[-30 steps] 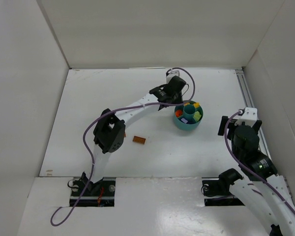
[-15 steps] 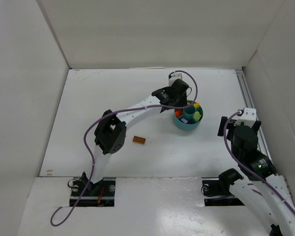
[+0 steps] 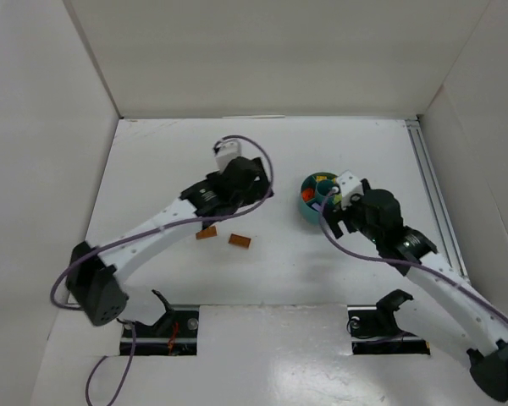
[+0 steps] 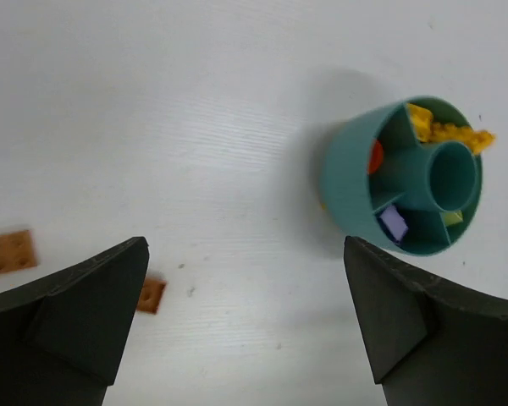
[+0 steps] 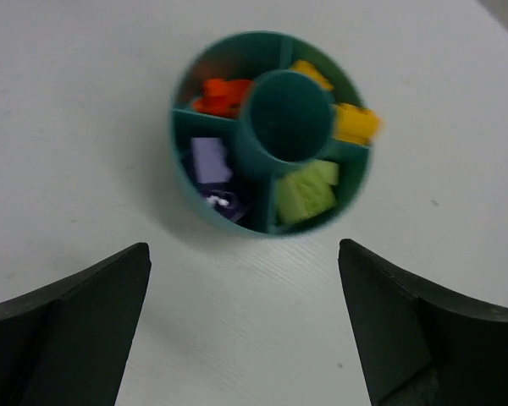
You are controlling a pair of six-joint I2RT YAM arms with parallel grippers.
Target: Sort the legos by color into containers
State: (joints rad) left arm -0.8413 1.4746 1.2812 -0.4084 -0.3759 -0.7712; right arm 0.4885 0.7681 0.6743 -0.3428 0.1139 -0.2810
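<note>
Seen from overhead, a white table (image 3: 152, 169) holds a small round teal tub (image 3: 306, 203), right of centre. Two brown-orange bricks lie on the table well left of the tub: one (image 3: 239, 240) in plain sight, the other (image 3: 206, 233) just beside it and partly under the left arm.

The left gripper (image 4: 244, 254) hangs above bare table between the bricks and the tub. Its fingers are spread wide, with nothing between them. In its wrist view the tub (image 4: 347, 186) sits to the upper right and both bricks to the lower left.

The right gripper (image 5: 243, 249) hangs over the near side of the tub, its fingers also spread wide and holding nothing. Its wrist view looks straight down into the tub (image 5: 186, 182), which has wedge compartments around a central cup (image 5: 288, 114). One wedge holds red-orange bricks (image 5: 220, 95), another holds yellow bricks (image 5: 356, 123) and another holds lime green bricks (image 5: 305, 190). A further wedge holds a pale purple piece (image 5: 207, 159), with something darker beside it that is too blurred to make out.
</note>
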